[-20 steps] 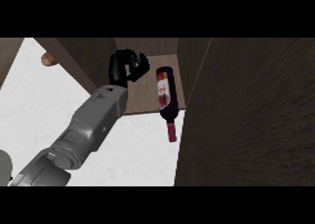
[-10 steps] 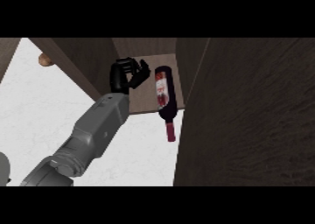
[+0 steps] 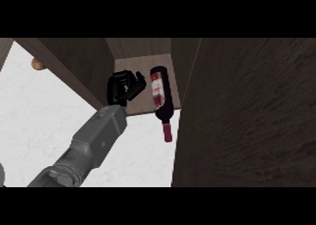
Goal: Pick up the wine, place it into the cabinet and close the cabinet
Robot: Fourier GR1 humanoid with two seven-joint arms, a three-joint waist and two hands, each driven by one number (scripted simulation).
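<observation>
While the wine bottle (image 3: 159,92) lies on its side on the cabinet floor (image 3: 131,63), its base points far into the cabinet and its neck points near. The dark body and its red-and-white label rest on the lighter brown floor. The red-capped neck (image 3: 167,131) juts past the floor's near edge and hangs over the white counter (image 3: 31,127).

Left hand (image 3: 125,87): black, just left of the bottle's body, above the near part of the cabinet floor. Its fingers are curled inward and enclose nothing. The thumb side faces the bottle. Whether it touches the glass cannot be told, though a thin strip of floor seems to show between them.

Grey forearm (image 3: 99,132): runs from the lower left of the scene up and to the right to the hand, crossing the counter.

Dark wood panels: one slants along the left of the opening (image 3: 76,66), with a small tan round knob (image 3: 37,64) just beyond its left edge. A much larger one (image 3: 251,114) fills the right of the scene, near the bottle's right side. The right hand does not show.
</observation>
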